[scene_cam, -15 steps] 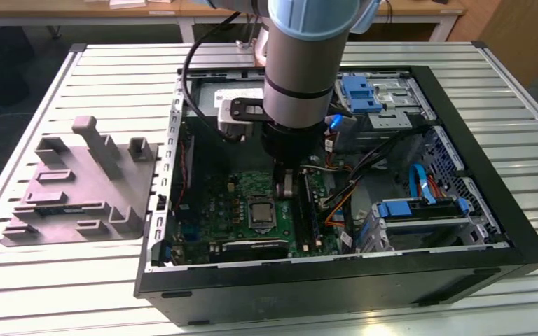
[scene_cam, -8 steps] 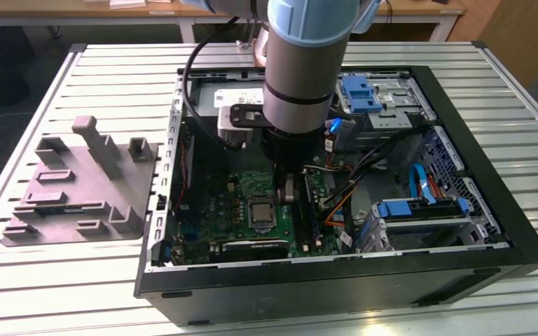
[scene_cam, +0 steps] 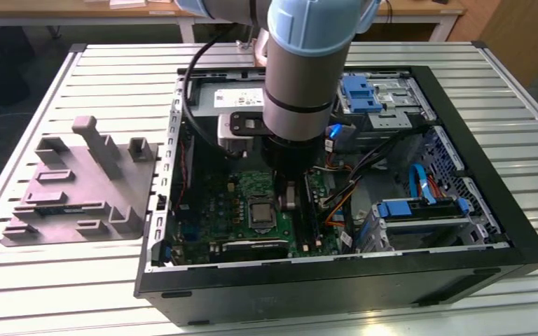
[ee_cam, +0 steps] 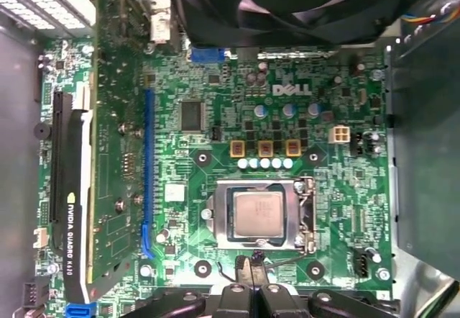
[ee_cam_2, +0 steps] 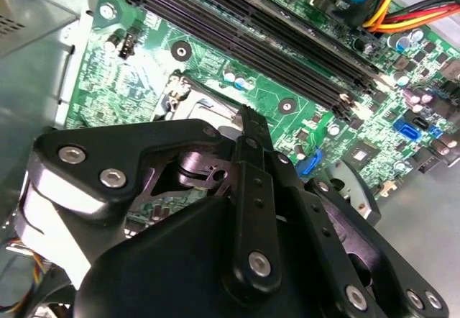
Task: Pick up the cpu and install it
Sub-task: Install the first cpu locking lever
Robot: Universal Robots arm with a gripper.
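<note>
The claw (ee_cam: 251, 275) hung just beside the cpu (ee_cam: 257, 214), its fingers pressed together and holding nothing. The cpu sat flat in its socket frame (ee_cam: 307, 214) on the green motherboard (ee_cam: 215, 116).

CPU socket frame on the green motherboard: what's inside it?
The small square silvery-grey cpu sits inside the silver metal socket frame on the green motherboard. The contacts under it are covered.

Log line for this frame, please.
gripper: inside PC case, over motherboard | cpu: seated in socket frame | held: nothing seen
</note>
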